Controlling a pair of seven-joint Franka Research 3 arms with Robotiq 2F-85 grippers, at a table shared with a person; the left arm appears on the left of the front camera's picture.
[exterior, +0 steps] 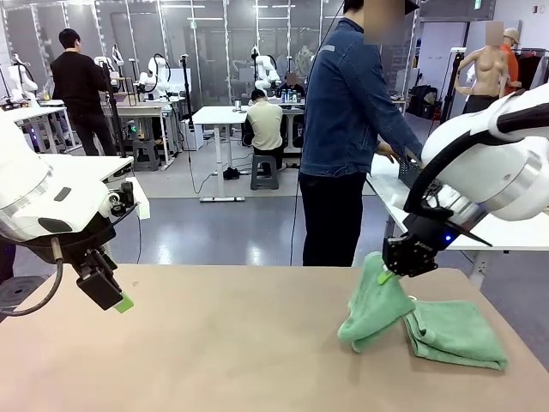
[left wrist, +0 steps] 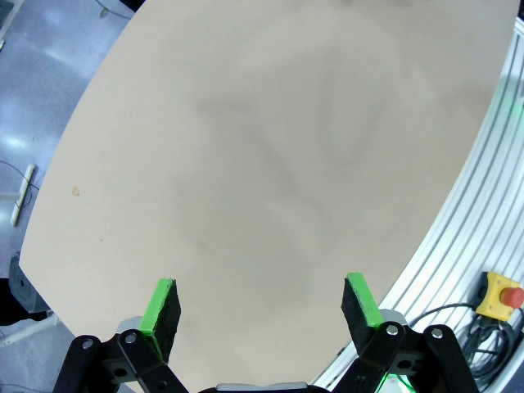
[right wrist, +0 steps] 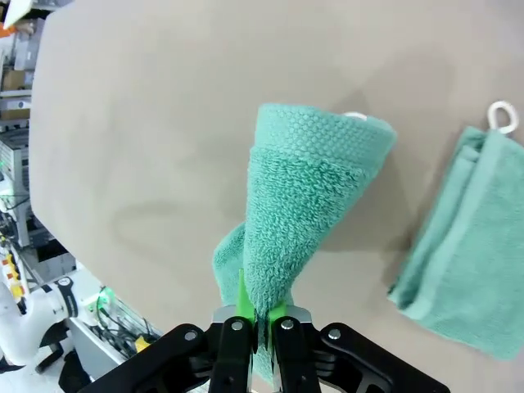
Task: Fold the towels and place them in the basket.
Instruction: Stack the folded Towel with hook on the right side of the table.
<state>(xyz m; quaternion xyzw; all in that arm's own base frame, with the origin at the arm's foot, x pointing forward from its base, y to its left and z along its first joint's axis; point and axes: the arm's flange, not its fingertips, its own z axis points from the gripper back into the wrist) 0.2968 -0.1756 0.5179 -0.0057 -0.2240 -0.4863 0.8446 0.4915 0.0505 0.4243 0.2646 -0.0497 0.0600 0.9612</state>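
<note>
Gripping a hanging towel (exterior: 375, 305), the right gripper (exterior: 392, 273) needed a steady carry toward the other towel; the left gripper (exterior: 120, 299) gaped wide, holding nothing.

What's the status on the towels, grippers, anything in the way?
Left gripper open over bare table. Right gripper shut on hanging towel, lifted. Second towel folded beside it. Nothing in the way.

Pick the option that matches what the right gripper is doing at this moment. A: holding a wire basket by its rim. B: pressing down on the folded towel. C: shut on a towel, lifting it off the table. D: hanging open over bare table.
C: the right gripper has its fingers pinched on a hanging towel, while the folded towel lies apart on the table.
</note>
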